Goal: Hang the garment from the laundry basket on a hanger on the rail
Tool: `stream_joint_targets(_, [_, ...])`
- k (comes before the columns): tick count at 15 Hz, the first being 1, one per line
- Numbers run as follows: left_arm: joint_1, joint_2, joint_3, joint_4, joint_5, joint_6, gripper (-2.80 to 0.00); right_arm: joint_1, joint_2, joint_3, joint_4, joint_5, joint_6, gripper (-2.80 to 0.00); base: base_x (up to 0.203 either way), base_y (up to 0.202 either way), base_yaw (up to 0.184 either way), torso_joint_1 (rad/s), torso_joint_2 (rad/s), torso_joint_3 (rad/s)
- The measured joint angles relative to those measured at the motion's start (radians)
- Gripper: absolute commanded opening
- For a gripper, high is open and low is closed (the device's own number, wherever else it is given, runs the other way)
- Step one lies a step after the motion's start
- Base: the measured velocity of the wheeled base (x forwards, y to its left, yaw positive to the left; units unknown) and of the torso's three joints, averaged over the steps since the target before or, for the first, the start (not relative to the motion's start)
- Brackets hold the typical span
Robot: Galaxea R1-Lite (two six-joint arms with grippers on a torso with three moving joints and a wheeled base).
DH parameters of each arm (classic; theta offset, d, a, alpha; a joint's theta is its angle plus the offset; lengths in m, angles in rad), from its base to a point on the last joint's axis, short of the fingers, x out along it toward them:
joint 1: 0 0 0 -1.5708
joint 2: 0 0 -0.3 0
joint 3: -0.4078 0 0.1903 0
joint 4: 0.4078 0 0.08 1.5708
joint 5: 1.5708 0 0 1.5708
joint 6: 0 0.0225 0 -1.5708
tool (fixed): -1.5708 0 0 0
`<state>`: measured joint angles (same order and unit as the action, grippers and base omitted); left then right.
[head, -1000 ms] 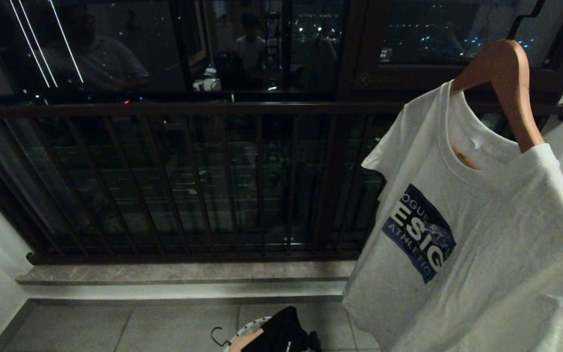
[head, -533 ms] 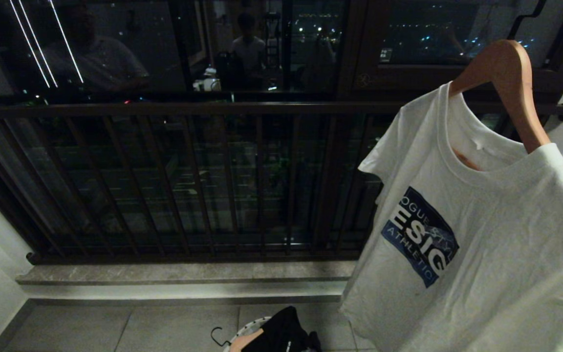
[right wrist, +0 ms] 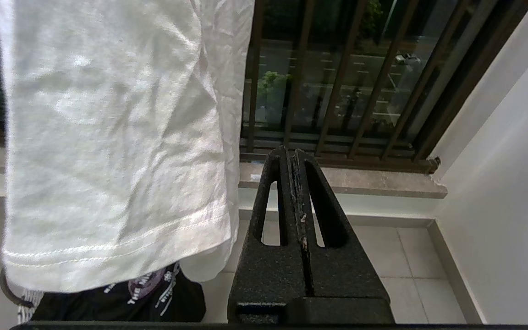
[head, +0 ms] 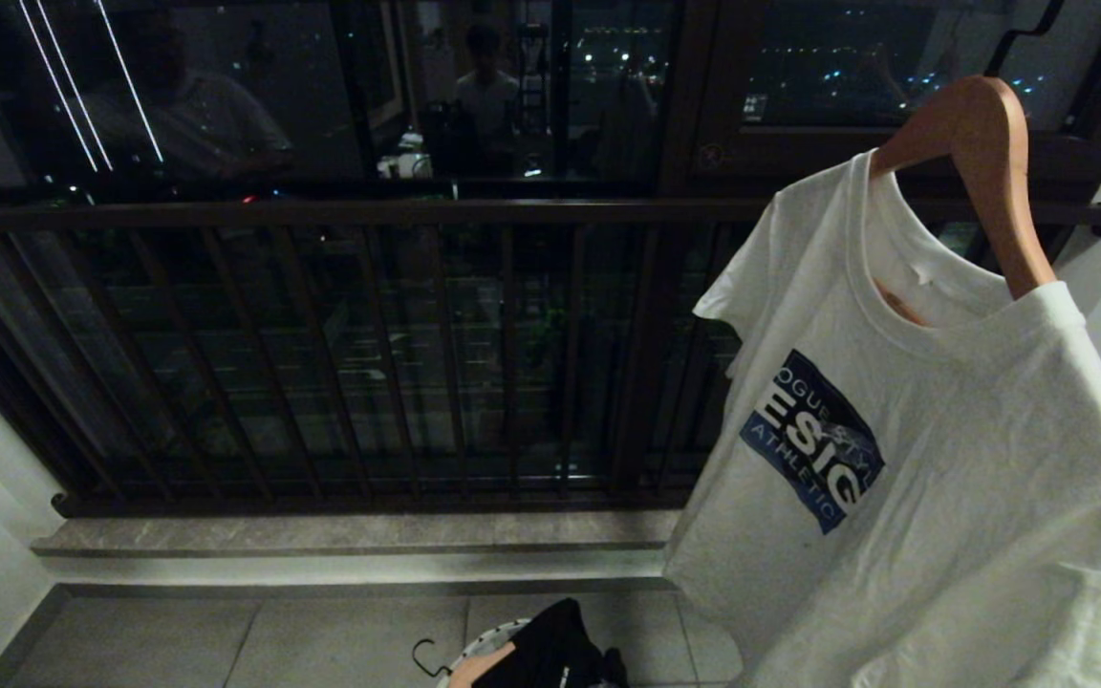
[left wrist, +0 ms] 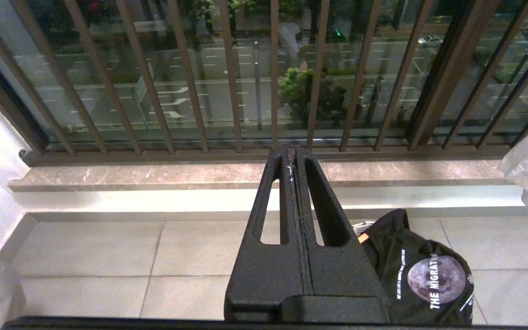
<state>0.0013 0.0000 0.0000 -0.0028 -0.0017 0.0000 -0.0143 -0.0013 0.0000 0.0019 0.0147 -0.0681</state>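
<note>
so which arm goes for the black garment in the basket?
Left, probably. The left gripper, shut and empty, has the black garment unobstructed beside it. The right gripper, also shut, has the hanging white shirt covering most of the garment.

White tee (head: 923, 459) hanging to the left of my right fingers (right wrist: 297, 192): blue chest patch (head: 813, 441) reads "ESIG", w/ "ATHLETIC" under it; top line partly legible, "OGUE". Black garment (left wrist: 422, 270) just beside my left fingers (left wrist: 295, 183): moon print w/ "THE MIGRATI", rest cut off.
</note>
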Motion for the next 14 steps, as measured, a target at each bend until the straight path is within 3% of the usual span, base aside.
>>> stream_joint_targets(14, [0.000,0.000,0.000,0.000,0.000,0.000,-2.80,0.000,0.000,0.000,0.000,0.002,-0.026,-2.80,0.000,0.000,0.000,0.000,0.00,0.000])
